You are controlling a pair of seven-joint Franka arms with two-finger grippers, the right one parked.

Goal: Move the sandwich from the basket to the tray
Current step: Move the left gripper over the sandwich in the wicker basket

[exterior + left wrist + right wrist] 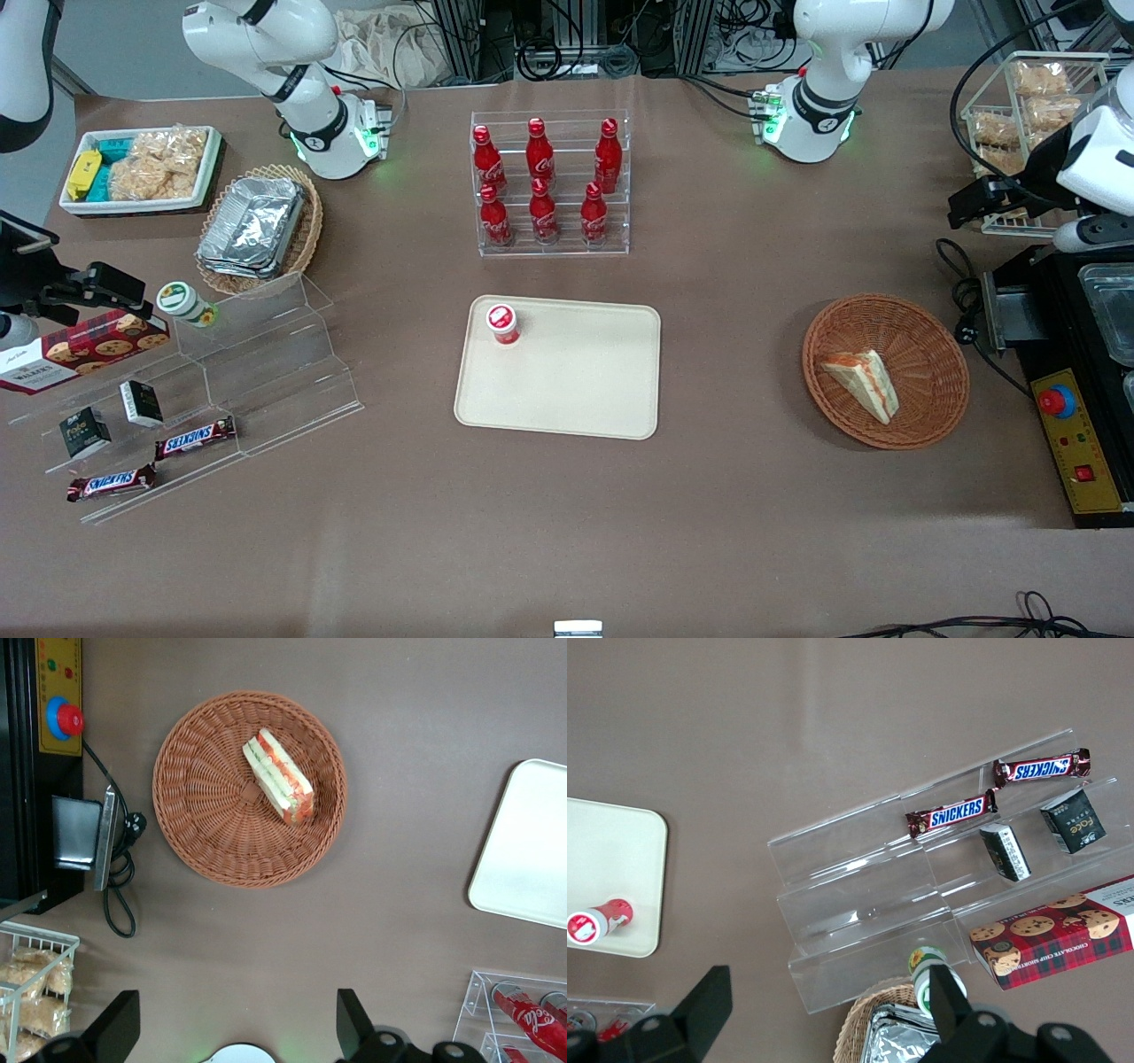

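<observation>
The light is bright and even and falls from above, so shadows are soft and short. The basket (930,416) and the tray (576,408) each throw only a thin dark edge on the table (567,532). A paler band of reflected light crosses the table nearer to the front camera. Glare sits on the foil containers (252,226), the bottles (540,177) and the clear stand (266,372). The sandwich (279,777) is in clear focus. The gripper (237,1028) hangs above the table toward the working arm's end, its wide-spread fingers (120,1028) dark and slightly soft.
</observation>
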